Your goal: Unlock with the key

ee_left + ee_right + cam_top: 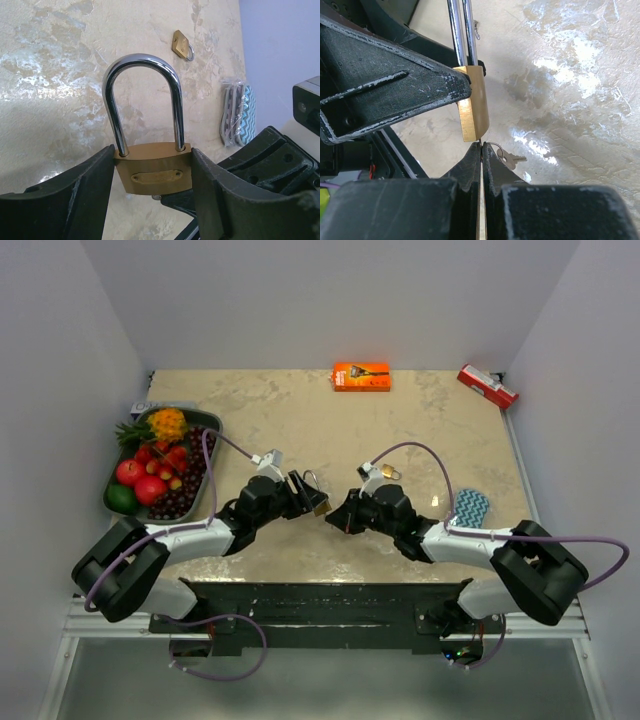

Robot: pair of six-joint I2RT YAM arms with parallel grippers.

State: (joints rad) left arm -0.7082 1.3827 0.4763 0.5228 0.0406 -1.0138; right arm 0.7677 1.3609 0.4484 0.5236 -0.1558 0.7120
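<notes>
A brass padlock (pixel 152 172) with a steel shackle is clamped by its sides in my left gripper (pixel 152 187), shackle pointing away and both legs seated in the body. In the top view the padlock (pixel 316 498) hangs above mid-table between the two arms. My right gripper (pixel 481 150) is shut, tips right under the padlock (pixel 472 107). Only a thin sliver of the key (pixel 480 144) shows between the tips, meeting the lock's underside. A second key (pixel 509 158) dangles from its ring beside the fingers. A silver bit of the key (pixel 158 197) shows under the lock body.
A green tray (pixel 205 420) of fruit sits at the left. An orange box (pixel 361 376) and a red box (pixel 487 386) lie along the far edge. A blue zigzag pouch (pixel 470 507) lies just beyond the right arm. A small brass lock (pixel 182 45) lies farther out.
</notes>
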